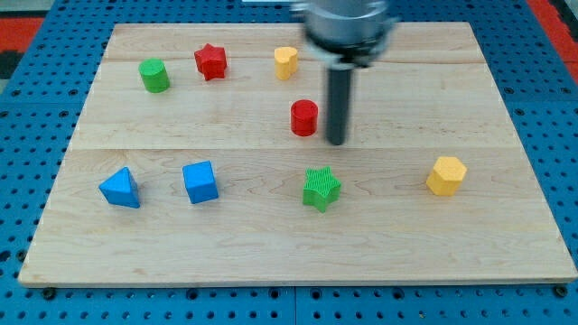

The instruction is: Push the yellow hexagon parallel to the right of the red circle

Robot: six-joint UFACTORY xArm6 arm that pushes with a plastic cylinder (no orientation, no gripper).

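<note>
The yellow hexagon (446,175) lies at the view's right, below the middle of the wooden board (506,244). The red circle (304,117) stands near the board's centre, up and to the left of the hexagon. My tip (336,142) rests on the board just to the right of the red circle and slightly lower, a small gap apart from it. The tip is far to the left of the yellow hexagon and a little above it.
A green circle (154,75), a red star (210,61) and a second yellow block (285,62) sit along the top. A blue triangle (120,188), a blue cube (200,181) and a green star (321,188) sit lower down. Blue pegboard (27,135) surrounds the board.
</note>
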